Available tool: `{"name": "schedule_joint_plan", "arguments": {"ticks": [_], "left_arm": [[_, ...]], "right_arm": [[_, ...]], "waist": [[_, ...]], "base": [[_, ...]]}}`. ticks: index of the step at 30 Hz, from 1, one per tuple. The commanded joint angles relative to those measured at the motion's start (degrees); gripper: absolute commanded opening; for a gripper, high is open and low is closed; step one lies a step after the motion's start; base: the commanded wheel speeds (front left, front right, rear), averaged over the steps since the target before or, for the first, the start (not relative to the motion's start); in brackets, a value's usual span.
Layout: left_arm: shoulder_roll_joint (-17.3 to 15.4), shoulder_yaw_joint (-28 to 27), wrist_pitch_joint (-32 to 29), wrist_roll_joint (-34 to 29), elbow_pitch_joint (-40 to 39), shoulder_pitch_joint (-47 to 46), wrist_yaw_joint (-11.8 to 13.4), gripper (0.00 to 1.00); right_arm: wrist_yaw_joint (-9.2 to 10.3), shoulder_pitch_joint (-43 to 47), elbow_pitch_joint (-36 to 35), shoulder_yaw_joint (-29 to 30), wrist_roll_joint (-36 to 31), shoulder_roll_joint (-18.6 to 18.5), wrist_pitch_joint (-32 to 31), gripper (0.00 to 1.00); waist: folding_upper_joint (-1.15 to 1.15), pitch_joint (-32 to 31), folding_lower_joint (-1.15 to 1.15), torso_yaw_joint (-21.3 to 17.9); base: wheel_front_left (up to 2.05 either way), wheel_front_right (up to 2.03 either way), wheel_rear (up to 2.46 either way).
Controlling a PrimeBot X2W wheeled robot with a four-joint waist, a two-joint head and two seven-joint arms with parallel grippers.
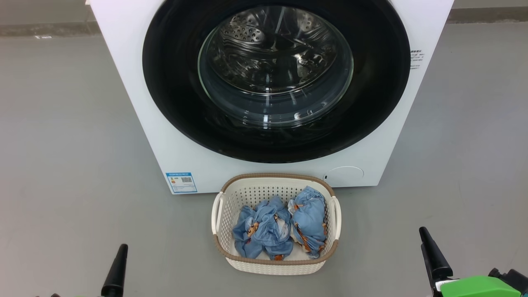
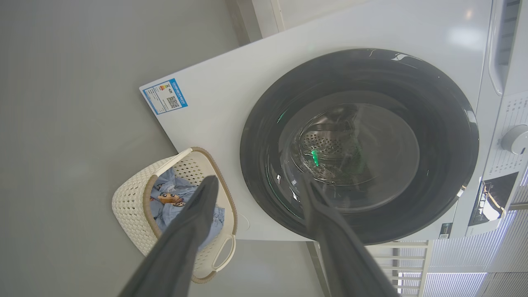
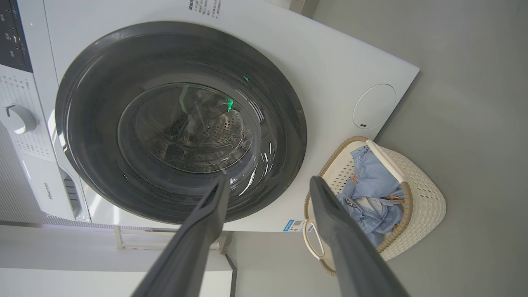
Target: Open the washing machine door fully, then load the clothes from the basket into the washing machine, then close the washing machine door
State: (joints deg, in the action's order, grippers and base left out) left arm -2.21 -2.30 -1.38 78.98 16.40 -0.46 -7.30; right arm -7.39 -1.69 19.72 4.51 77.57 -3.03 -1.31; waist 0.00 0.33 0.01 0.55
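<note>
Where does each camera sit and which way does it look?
Head: on the head, facing forward and down at the washing machine door and basket; a dark finger in each lower corner.
Left wrist: on the left arm, along the open left gripper toward the door.
Right wrist: same, along the open right gripper.
All share door, basket, clothes.

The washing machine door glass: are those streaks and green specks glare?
Likely glare: in the head view streaks curve across the washing machine door glass; in the left wrist view a green glint sits on it; the right wrist view shows another.
</note>
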Motion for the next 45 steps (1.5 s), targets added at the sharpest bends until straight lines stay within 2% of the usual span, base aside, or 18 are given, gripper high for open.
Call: {"name": "schedule_joint_plan", "arguments": {"ticks": [1,23,45], "left_arm": [[-1.28,-0.41,0.52,-1.6,-1.83,-1.59,-0.05,1.0],[-2.41,1.29,4.23,-19.01,-2.56,-1.17,-0.08,1.0],[-3.38,2.35,7.77,-33.32,-4.02,-0.74,-0.11,1.0]], "right_arm": [[-0.02,-2.95,-1.2,-0.62,-1.54,-0.88,0.55,1.0],[-0.04,-4.27,1.2,-4.09,-17.26,-2.28,4.24,1.0],[-0.06,-5.14,2.48,-6.03,-30.43,-3.31,7.76,1.0]], "waist": [[0.0,0.0,-0.01,0.02],[0.0,-0.27,-0.01,0.26],[0.0,-0.33,-0.01,0.37]], "base": [[0.0,0.0,0.0],[0.0,0.0,0.0],[0.0,0.0,0.0]]}}
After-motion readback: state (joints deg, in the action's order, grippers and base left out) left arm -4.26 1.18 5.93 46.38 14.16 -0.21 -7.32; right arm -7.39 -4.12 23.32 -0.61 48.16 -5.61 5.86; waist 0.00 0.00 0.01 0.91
